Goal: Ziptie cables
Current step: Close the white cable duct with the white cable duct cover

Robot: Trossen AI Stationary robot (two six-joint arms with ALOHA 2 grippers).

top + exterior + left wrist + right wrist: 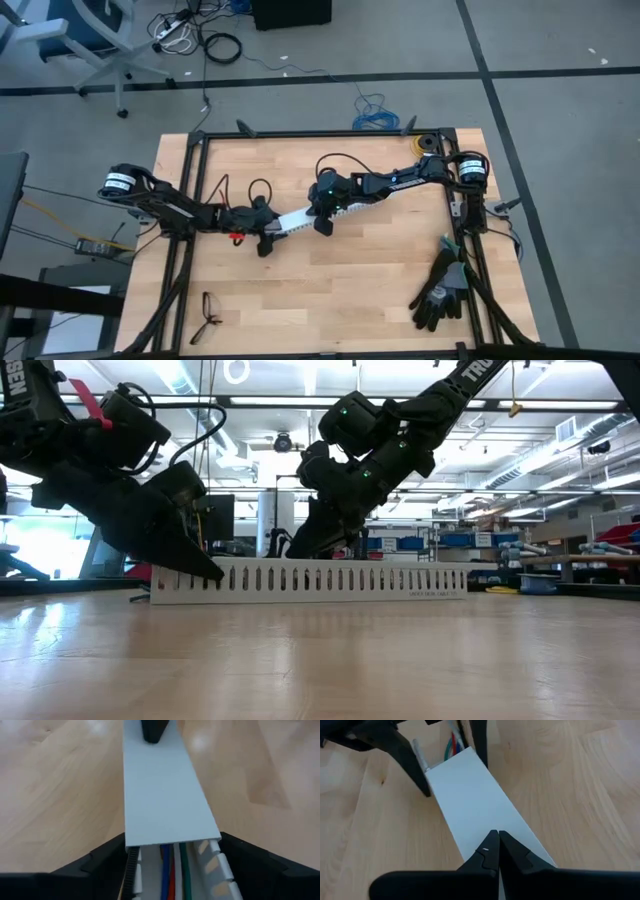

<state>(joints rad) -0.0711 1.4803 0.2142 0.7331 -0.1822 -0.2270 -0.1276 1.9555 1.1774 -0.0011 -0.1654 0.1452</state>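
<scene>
A long white slotted channel (315, 212) lies on the wooden table with a flat white cover (160, 795) on top. The cables (172, 875), blue, white, red and green wires, run inside it and show only at its uncovered end (454, 742). A toothed black strip (131, 870) lies beside them. My left gripper (170, 870) straddles that end of the channel. My right gripper (498, 845) is shut, its tips on the cover farther along. In the low view the channel (310, 580) shows its slotted side wall. My left gripper is open around the channel's open end, one finger beside each side wall (220, 865), coming along the channel from the table's left at a downward slant. The channel rests on the table. My right gripper presses its shut fingertips (492, 851) down on the cover's flat top (470, 805), near the channel's middle, slanting down from the table's right.
A pair of black gloves (440, 290) lies by the table's near right corner. A small black frame-like object (207, 318) lies near the near left edge. A yellow roll (425, 143) sits at the far right corner. Bare wood stretches along the near side.
</scene>
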